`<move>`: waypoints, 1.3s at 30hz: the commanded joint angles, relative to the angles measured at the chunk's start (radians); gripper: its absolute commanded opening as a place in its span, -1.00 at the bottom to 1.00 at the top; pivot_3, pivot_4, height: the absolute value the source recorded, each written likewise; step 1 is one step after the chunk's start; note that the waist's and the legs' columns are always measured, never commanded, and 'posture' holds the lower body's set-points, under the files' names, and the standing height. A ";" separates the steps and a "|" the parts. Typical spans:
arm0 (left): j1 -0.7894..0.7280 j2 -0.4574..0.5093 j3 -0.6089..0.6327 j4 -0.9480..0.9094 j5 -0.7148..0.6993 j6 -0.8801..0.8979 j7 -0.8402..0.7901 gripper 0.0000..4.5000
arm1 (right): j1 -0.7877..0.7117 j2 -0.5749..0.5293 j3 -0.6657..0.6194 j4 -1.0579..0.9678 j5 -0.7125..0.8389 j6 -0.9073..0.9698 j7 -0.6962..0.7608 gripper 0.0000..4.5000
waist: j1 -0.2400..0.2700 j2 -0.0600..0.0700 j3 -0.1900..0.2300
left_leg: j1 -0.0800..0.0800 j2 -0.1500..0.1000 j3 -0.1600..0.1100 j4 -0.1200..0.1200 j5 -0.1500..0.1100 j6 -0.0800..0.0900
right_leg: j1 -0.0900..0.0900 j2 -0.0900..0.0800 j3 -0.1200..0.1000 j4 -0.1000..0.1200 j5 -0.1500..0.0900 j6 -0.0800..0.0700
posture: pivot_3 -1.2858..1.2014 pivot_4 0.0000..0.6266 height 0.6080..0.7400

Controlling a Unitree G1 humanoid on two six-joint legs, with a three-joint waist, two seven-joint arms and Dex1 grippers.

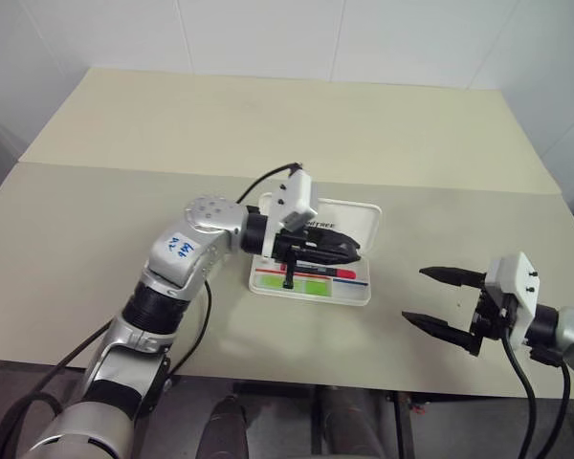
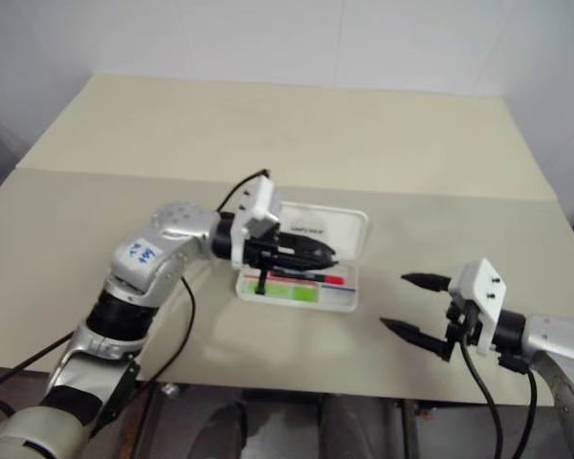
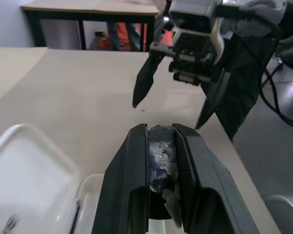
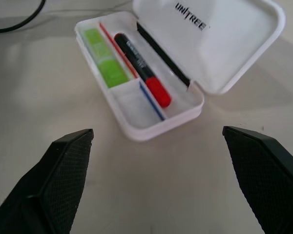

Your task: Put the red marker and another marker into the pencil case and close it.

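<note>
L gripper (image 1: 349,254): black fingers nearly closed, a small silvery, crinkled item with blue marks between them; hangs over the white hard-plastic rounded pencil case (image 4: 185,114), pointing across it toward the R side. R gripper (image 1: 436,301): fingers spread wide, empty, well apart from the case on its R side, above the beige table (image 1: 124,220).

Slim red-capped marker w/ dark barrel (image 4: 141,68) lies flat in the case tray. Chunky lime-green marker (image 4: 105,61) lies beside it, same tray. Lid (image 4: 219,34) w/ dark "UNITREE" lettering stands open behind the tray.

Judgement: both markers stowed; the step in hand is putting the held item into the case. To do it well: the L fingers should first lower the held item into the tray and let it go. R gripper could steady the case if it slides. Check that no marker end sits proud of the tray rim, else the lid likely won't latch.
</note>
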 commanded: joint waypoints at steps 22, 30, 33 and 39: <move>-0.041 -0.127 -0.175 0.186 0.285 -0.146 0.062 -0.82 | 0.065 0.030 -0.030 -0.073 0.003 -0.036 -0.094 1.00 | -0.016 0.000 0.000 | -0.002 0.000 0.000 0.006 -0.004 0.001 | 0.005 0.000 0.001 -0.010 0.002 0.001 | 0.03 -0.52 1.00; -0.034 -0.134 -0.180 0.183 0.300 -0.141 0.065 -0.24 | 0.071 0.028 -0.035 -0.080 0.005 -0.036 -0.111 1.00 | -0.017 0.000 0.000 | -0.002 0.000 0.000 0.008 -0.004 0.001 | 0.005 0.000 0.001 -0.010 0.003 0.001 | 0.03 -0.52 1.00; -0.039 -0.138 -0.176 0.192 0.311 -0.151 0.073 0.20 | 0.071 0.027 -0.036 -0.080 0.006 -0.036 -0.114 1.00 | -0.017 0.000 0.000 | -0.002 0.000 0.000 0.007 -0.004 0.001 | 0.005 0.000 0.001 -0.010 0.003 0.001 | 0.03 -0.52 1.00; -0.047 -0.141 -0.164 0.205 0.321 -0.163 0.075 0.99 | 0.068 0.025 -0.034 -0.077 0.006 -0.037 -0.120 1.00 | -0.016 0.000 0.000 | -0.002 0.000 0.000 0.007 -0.004 0.001 | 0.005 0.000 0.001 -0.009 0.002 0.001 | 0.03 -0.52 1.00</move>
